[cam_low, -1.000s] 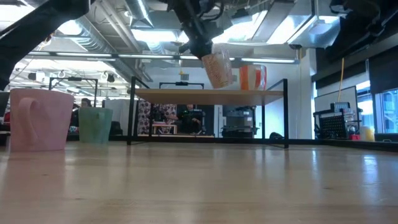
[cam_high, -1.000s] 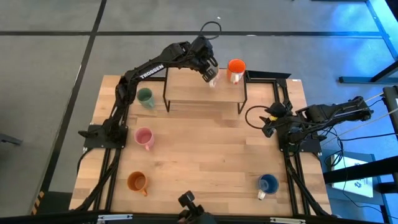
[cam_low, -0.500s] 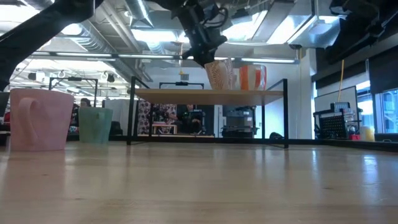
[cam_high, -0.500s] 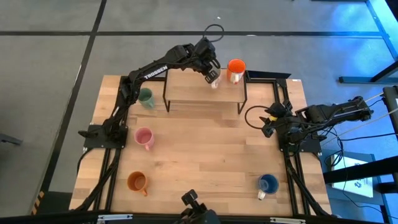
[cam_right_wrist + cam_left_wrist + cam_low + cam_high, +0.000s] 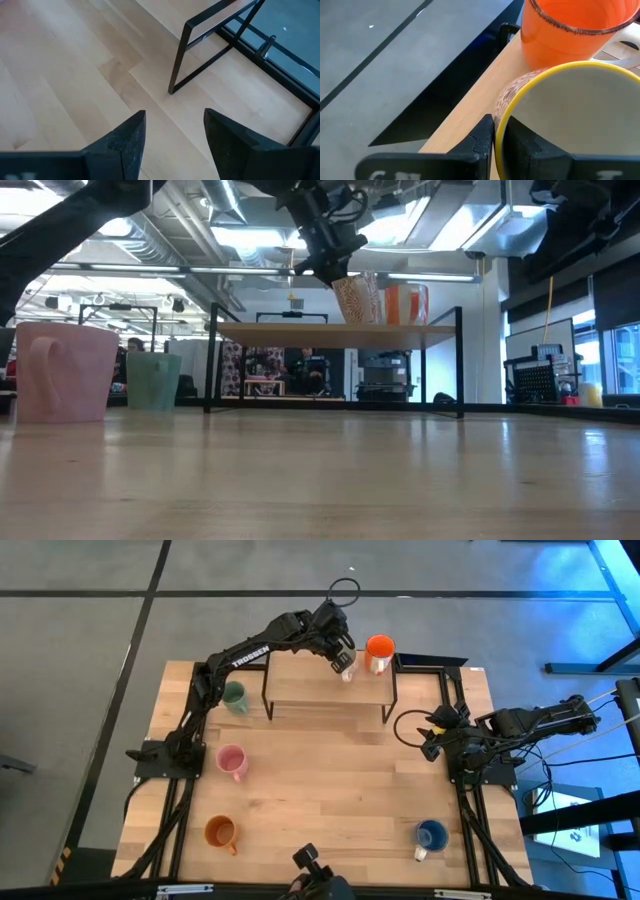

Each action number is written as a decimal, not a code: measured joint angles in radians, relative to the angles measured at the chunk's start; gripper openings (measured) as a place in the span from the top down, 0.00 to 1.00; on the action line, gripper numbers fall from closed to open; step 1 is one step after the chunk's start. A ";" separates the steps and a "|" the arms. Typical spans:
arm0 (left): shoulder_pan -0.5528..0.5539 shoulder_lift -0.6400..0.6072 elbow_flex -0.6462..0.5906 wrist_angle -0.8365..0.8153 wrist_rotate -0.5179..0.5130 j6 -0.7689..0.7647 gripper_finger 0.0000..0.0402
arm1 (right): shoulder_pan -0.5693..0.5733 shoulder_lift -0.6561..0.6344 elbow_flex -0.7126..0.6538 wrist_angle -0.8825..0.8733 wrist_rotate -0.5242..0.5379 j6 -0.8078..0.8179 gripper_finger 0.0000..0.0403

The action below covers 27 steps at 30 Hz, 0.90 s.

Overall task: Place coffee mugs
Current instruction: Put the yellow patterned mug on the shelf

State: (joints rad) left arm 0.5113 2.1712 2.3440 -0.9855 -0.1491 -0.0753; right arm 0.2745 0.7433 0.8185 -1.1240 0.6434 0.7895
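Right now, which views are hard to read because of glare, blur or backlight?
Low view: bright ceiling lights backlight the left hand and its patterned mug. Left wrist view: the mug's yellow rim is soft. High view: blue cast at right.

"TROSSEN" in white, on left arm [image 5: 240, 653]

High view: straight down from above — whole table [image 5: 330, 790], both arms.
Low view: at tabletop height, level across the table toward the raised shelf [image 5: 340, 330] and the room behind.
Left wrist view: very close to the shelf's edge.
Right wrist view: angled down near the tabletop (a shelf leg shows).
Shared: the shelf appears in all four.
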 joint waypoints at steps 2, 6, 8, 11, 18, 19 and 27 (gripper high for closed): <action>0.004 0.000 0.000 0.000 0.012 0.000 0.93 | 0.000 0.000 0.000 0.000 0.000 0.000 0.54; 0.006 0.000 0.000 0.001 0.033 0.000 0.93 | 0.000 0.000 0.000 0.000 0.000 0.000 0.54; 0.006 0.001 0.000 0.002 0.034 0.000 0.93 | 0.000 0.000 0.000 0.000 0.000 0.000 0.54; 0.005 0.001 0.000 0.003 0.036 -0.001 0.91 | 0.000 0.000 0.000 0.000 0.000 0.000 0.54; 0.007 0.001 0.001 0.017 0.036 -0.001 0.77 | 0.000 0.000 0.000 -0.003 -0.014 0.000 0.54; 0.008 0.001 0.001 0.017 0.036 -0.001 0.75 | 0.000 0.000 0.000 -0.003 -0.016 0.000 0.54; 0.008 0.002 0.001 0.065 0.022 -0.001 0.73 | 0.000 0.000 0.000 -0.003 -0.024 -0.001 0.54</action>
State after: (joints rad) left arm 0.5194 2.1731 2.3451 -0.9206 -0.1272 -0.0759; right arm 0.2745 0.7433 0.8188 -1.1267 0.6197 0.7887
